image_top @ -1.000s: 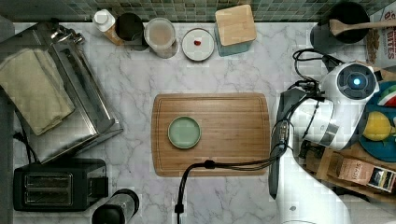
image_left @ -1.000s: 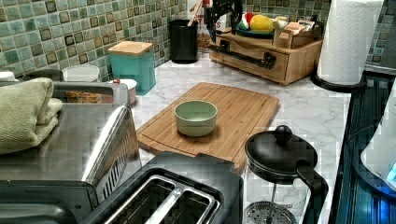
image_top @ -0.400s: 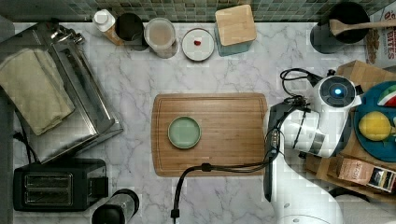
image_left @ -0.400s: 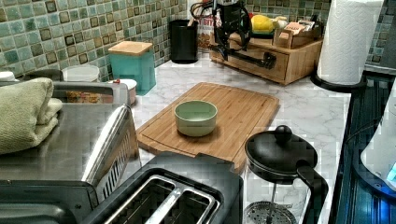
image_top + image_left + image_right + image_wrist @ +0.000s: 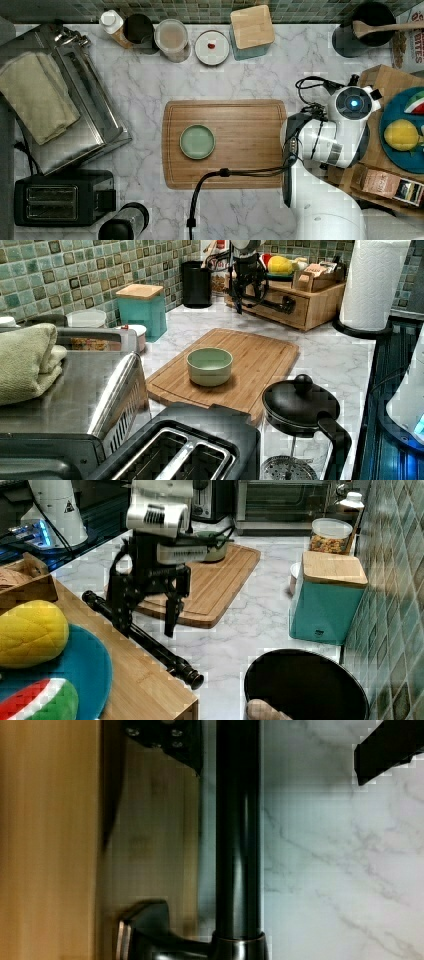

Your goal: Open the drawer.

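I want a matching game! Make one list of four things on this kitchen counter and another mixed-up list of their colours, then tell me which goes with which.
Things:
1. bowl
2. drawer handle
3. box with wooden lid
4. paper towel roll

Colours:
A. white
B. teal
C. pale green
D. black

Pairs: 1-C, 2-D, 3-B, 4-A

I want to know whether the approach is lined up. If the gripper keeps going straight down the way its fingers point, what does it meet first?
Most likely the drawer's black bar handle. The gripper is open and points down, one finger on each side of the bar in the right and wrist views. Past the bar lies the marble counter. Depth is hard to judge.
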